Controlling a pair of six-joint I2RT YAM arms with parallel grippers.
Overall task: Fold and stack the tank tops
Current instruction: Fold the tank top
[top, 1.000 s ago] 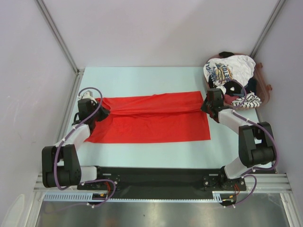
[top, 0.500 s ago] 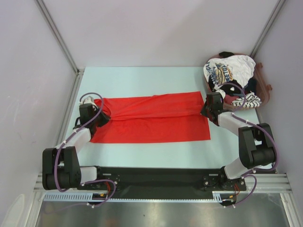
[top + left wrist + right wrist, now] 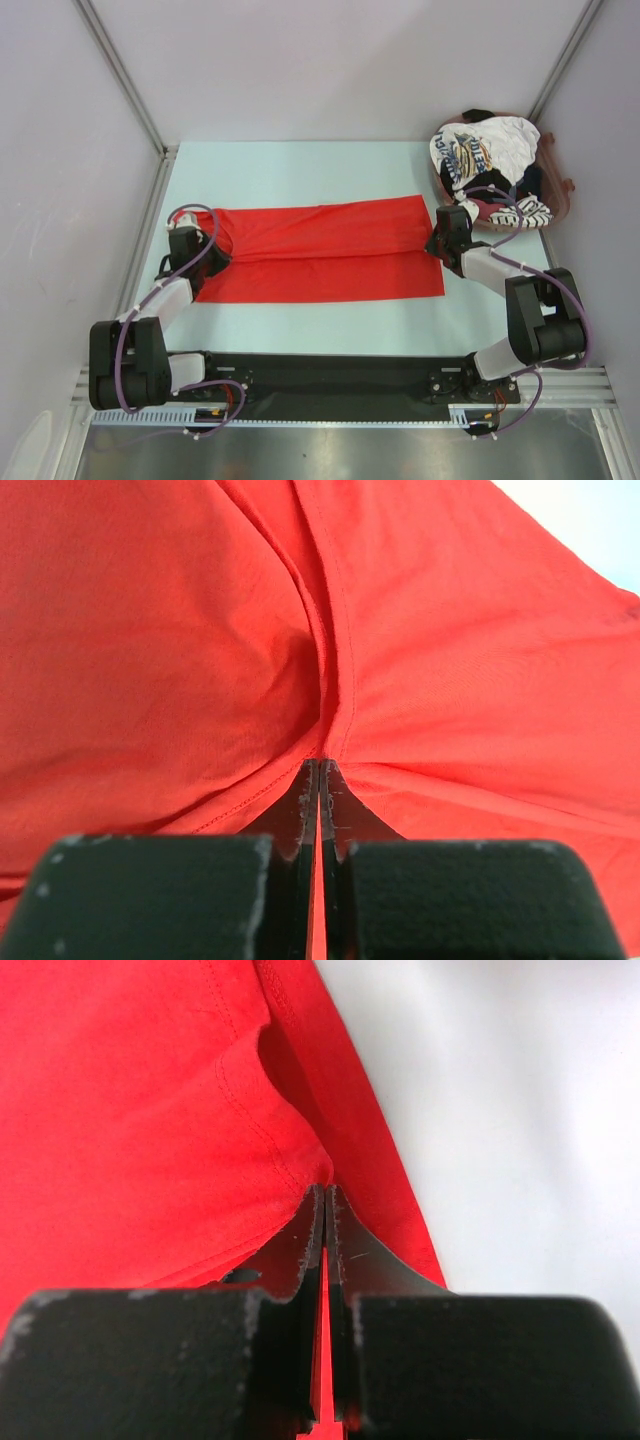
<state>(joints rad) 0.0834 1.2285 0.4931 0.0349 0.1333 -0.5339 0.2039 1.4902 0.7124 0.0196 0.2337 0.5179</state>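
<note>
The red tank top (image 3: pixel 320 272) is seen spread on the worktop (image 3: pixel 300 170) from above. In wrist views, left pincer (image 3: pixel 319 780) and right pincer (image 3: pixel 325 1210) are shown clamped on it

The pale blue-green tabletop (image 3: pixel 300 165) lay inside a plain booth. A smooth, pale grey back wall (image 3: pixel 330 60) rose behind its far edge. A left wall (image 3: pixel 60 150) and a right wall (image 3: pixel 605 120) of the same matte panel closed the sides. Two slim metal posts marked the far corners, the left post (image 3: pixel 120 75) and the right post (image 3: pixel 567 60), both slanting outward in the top view. Along the near edge ran an aluminium rail (image 3: pixel 598 382), and below it lay a brushed metal sheet (image 3: pixel 340 450) with dull reflections. The light was soft and even, casting only faint shadows. In the right wrist view the tabletop showed as a smooth, whitish surface.
</note>
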